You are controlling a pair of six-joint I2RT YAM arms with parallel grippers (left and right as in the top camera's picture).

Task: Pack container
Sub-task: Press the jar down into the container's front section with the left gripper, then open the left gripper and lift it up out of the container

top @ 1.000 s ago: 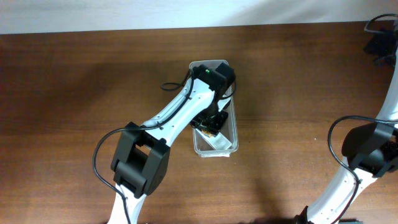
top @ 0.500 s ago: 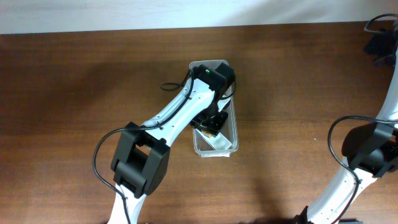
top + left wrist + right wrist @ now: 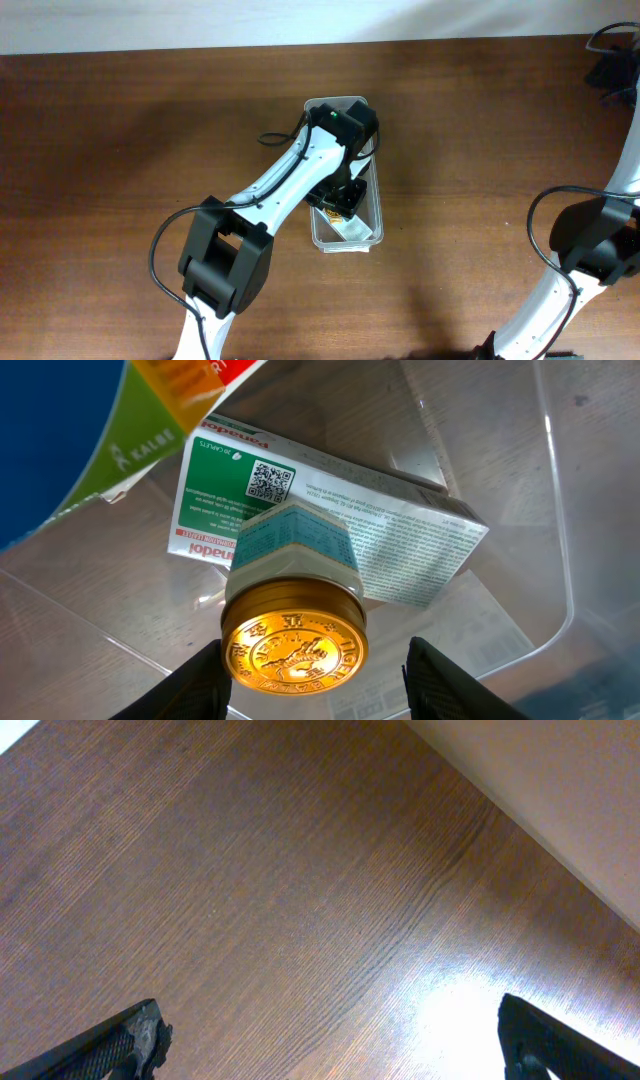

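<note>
The clear plastic container (image 3: 377,222) stands mid-table; its wall also shows in the left wrist view (image 3: 560,510). My left gripper (image 3: 341,197) is down inside it, open (image 3: 315,685). A small jar with a gold lid (image 3: 293,632) lies between the fingers. The left finger is close against the lid and the right finger is apart from it. The jar leans on a white and green medicine box (image 3: 400,530) that lies flat on the container floor. A blue, green and orange box (image 3: 80,440) is at the upper left. My right gripper (image 3: 325,1040) is open and empty above bare wood.
The right arm reaches to the far right corner of the table (image 3: 612,70), near the pale back edge (image 3: 560,780). Brown wooden tabletop (image 3: 140,140) surrounds the container on all sides.
</note>
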